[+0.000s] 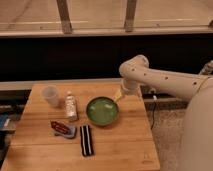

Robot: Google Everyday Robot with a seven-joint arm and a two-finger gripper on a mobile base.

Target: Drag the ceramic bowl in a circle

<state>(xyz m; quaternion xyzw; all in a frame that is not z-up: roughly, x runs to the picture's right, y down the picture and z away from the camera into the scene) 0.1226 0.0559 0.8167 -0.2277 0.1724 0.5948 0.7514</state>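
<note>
Jaws of the gripper [118, 95] are seen lowered at the far right edge of the ceramic bowl [102, 110]; whether they are spread or pressed together cannot be told. The green bowl is set on the wooden table [125, 150], just below and left of the jaws, and contact with its rim cannot be confirmed. Further left of the jaws, a clear plastic bottle [71, 106] is laid beside the bowl, with a translucent white cup [50, 95] beyond it. Below and left of the jaws, a red and blue packet [62, 128] and a black striped item [86, 139] are placed.
</note>
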